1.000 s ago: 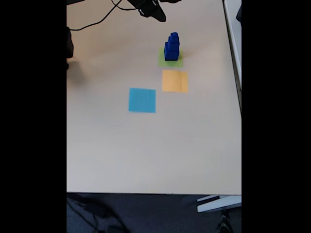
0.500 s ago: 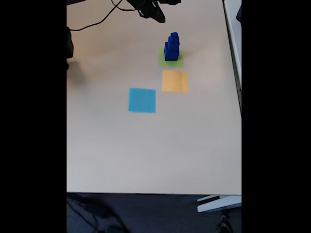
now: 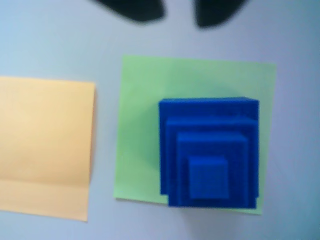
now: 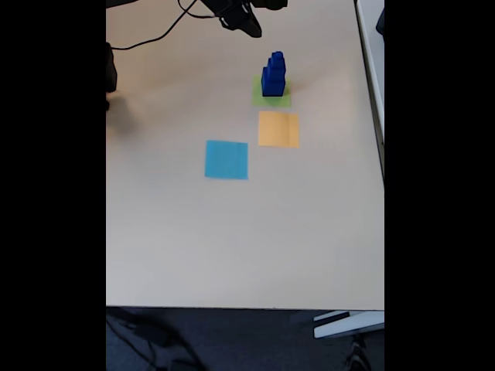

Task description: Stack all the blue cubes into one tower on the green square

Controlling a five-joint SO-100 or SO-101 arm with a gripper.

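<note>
The gripper point(image 4: 249, 29) has hardly moved since a second ago. Nearest in the fixed view lies the light blue square point(image 4: 227, 159), then the orange square point(image 4: 278, 129), then the tower point(image 4: 273, 74) standing on the green square point(image 4: 282, 100). The gripper's fingertips point(image 3: 135, 9) are spread apart and empty; no writing is legible anywhere

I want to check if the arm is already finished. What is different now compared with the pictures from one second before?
In the fixed view the gripper has hardly moved; it holds nothing. The tower stands as before on the green square, and the orange square and light blue square lie in the same places.
</note>
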